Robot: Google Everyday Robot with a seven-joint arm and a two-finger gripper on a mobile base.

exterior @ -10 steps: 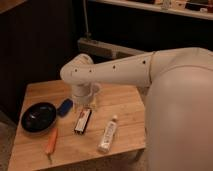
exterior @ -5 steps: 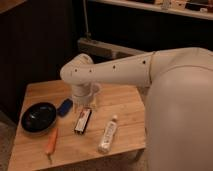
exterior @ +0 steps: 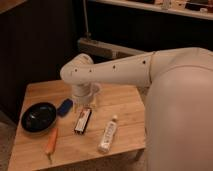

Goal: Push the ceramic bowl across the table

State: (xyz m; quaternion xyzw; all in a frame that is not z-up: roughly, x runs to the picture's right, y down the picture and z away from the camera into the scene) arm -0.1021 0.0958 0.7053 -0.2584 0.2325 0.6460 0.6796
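Dark walls back a tan tabletop (exterior: pixel 122 100) where the bowl (exterior: pixel 38 116) sits near the left edge, while the gripper (exterior: pixel 81 106), partly open, hangs low mid-table beside a cup (exterior: pixel 94 92), probably lining up a push.

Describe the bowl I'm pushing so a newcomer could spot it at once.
Find the tan wooden table and look to its left end in the picture. The ceramic bowl sits there, beside a small blue object and behind an orange carrot, left of the gripper, which hangs over the table's middle. It alone is wide, round and glossy black.
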